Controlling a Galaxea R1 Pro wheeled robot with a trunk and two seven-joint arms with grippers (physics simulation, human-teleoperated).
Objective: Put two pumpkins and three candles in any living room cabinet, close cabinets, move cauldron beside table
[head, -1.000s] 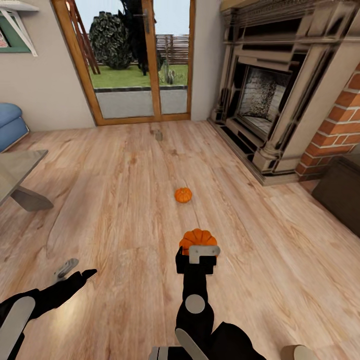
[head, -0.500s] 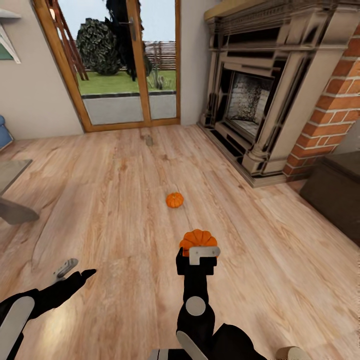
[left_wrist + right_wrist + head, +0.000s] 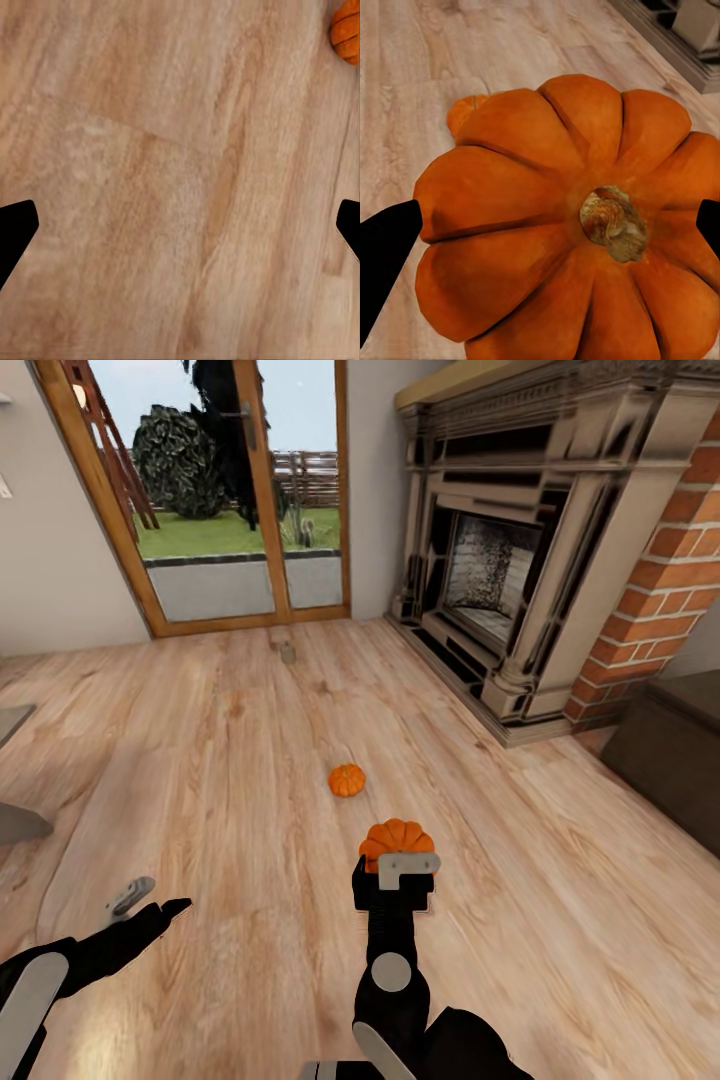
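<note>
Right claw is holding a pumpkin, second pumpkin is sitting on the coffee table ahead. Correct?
Not quite. The right claw does hold a pumpkin, but the second pumpkin sits on the wooden floor ahead, not on a table. The head view shows it.

Even, bright daylight in a soft simulator render

Light reaches me through the glass door (image 3: 245, 500); my head view slants straight lines near its edges but keeps them straight, the floor (image 3: 200, 760) carries faint shadows and a spot of glare at the lower left, and the pumpkin (image 3: 562, 225) at my right wrist looks slightly blurred.

Right fingers (image 3: 399, 857) closed, left fingers (image 3: 150, 897) apart
</note>
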